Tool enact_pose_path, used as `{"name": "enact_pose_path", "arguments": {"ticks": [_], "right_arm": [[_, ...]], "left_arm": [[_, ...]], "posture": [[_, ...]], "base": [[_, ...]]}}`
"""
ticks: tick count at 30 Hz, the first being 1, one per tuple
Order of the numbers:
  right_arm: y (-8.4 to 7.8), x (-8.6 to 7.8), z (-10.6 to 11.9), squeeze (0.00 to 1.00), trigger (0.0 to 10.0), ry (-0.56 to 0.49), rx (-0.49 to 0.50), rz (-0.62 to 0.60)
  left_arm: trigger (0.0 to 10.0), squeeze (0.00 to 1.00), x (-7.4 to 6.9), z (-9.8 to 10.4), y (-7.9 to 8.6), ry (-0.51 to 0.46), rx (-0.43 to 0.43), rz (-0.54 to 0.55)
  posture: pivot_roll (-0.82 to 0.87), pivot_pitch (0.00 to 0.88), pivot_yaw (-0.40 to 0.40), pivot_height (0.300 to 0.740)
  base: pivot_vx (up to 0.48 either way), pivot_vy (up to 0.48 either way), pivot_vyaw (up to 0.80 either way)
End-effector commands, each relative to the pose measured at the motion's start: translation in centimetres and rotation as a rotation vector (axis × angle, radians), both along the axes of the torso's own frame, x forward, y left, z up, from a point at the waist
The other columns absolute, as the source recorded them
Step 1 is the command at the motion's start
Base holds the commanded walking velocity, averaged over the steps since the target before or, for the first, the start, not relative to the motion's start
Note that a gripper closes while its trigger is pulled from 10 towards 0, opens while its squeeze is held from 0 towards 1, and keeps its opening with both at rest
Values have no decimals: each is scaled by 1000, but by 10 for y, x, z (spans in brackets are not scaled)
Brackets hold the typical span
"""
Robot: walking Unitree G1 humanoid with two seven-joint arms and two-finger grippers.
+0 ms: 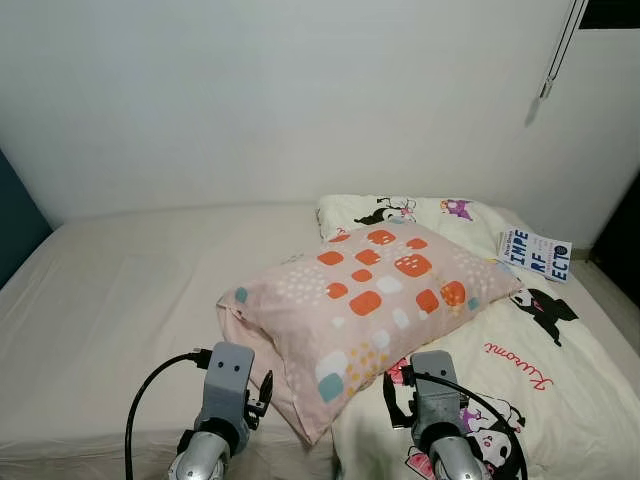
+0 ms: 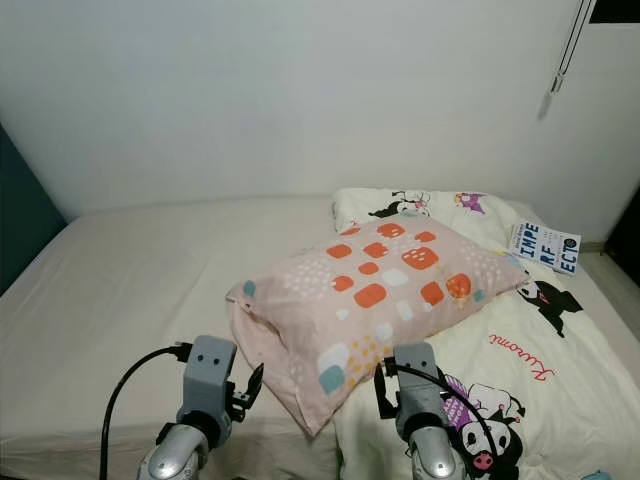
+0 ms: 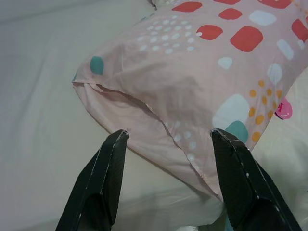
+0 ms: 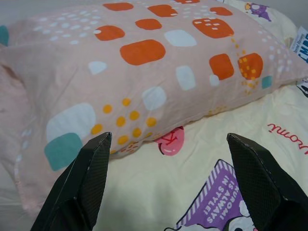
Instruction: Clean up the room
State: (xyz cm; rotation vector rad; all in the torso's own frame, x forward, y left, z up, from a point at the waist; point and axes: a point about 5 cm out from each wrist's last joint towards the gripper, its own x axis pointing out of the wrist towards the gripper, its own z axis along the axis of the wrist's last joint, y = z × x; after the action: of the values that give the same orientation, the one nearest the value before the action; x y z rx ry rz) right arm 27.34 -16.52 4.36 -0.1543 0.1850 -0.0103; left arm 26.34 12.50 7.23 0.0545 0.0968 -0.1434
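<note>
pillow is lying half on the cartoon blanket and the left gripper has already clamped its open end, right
Not quite. The pillow does lie partly on the cartoon blanket, but the left gripper has not clamped it. The left wrist view shows the gripper open, its fingers spread either side of the pillowcase's open end and gripping nothing yet.

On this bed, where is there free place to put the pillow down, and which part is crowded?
The free patch is the plain sheet on the robot's left, bordered by the wall, the bed's near edge and the pillow. The right side is crowded: the cartoon-print blanket lies there with a book near the wall. The left gripper and right gripper are open before the pillow.
</note>
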Motion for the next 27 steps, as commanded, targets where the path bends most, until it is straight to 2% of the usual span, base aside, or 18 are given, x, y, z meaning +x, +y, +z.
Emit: {"name": "enact_pose_path", "arguments": {"ticks": [1,6,25,27], "right_arm": [[1,-2,-5,0,10000,29,17,-2],[0,-1,-4,0,10000,27,11,4],[0,-1,-3,0,10000,27,2,19],[0,-1,-3,0,10000,27,2,22]], "left_arm": [[10000,0,-2,-4,0,14,-10,3],[10000,0,-2,-1,0,1,-58,7],[10000,0,-5,0,-2,-14,-80,-1],[10000,0,-6,-1,-1,-19,-73,7]], "posture": [[-48,87,38,740],[-51,81,31,740],[-58,77,22,740],[-57,77,22,740]], "base": [[0,0,0],[0,0,0],[386,0,0],[0,0,0]]}}
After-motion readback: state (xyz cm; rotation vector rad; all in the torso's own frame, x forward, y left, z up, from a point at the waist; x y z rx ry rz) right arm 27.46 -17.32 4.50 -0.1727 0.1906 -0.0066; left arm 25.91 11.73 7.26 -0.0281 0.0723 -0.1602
